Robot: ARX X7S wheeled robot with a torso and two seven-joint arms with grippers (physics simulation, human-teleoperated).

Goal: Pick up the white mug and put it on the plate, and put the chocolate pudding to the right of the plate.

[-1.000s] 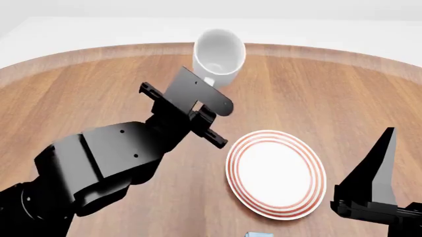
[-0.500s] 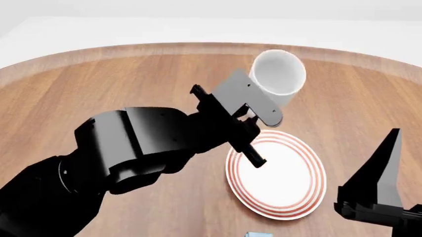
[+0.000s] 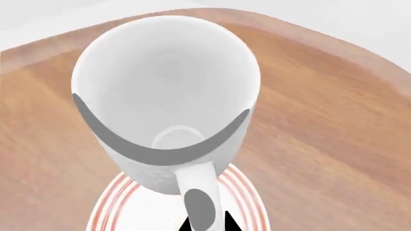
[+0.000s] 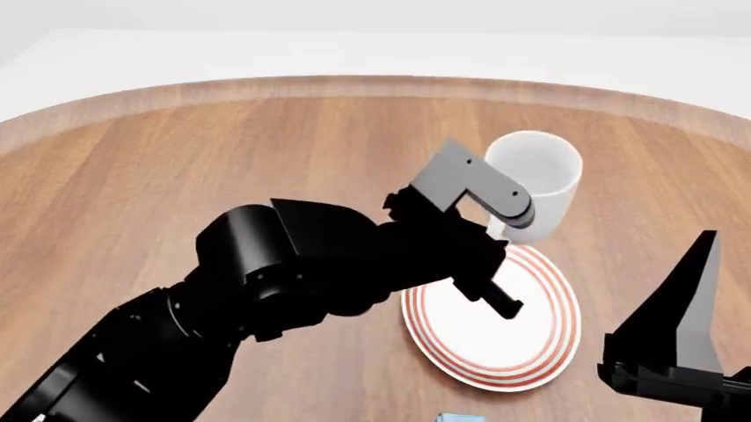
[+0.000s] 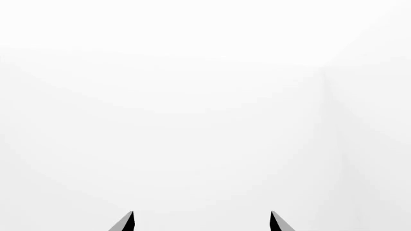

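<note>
The white mug [image 4: 537, 182] hangs in the air above the far edge of the plate [image 4: 499, 330], a round white plate with red rings. My left gripper [image 4: 499, 211] is shut on the mug's handle. In the left wrist view the white mug [image 3: 167, 101] fills the frame, its handle [image 3: 198, 197] between my jaws, with the plate [image 3: 128, 211] below it. A light blue corner of the chocolate pudding [image 4: 462, 417] shows at the bottom edge of the head view. My right gripper [image 5: 200, 220] is open and empty, pointing at blank white space; it stands at the lower right of the head view [image 4: 681, 316].
The round wooden table [image 4: 235, 158] has a raised rim along its far edge. My left arm [image 4: 270, 290] lies across the table's middle, left of the plate.
My left gripper has carried the white mug to the right and nearer, from the far middle of the table to above the plate's far edge. The right arm has not moved.
</note>
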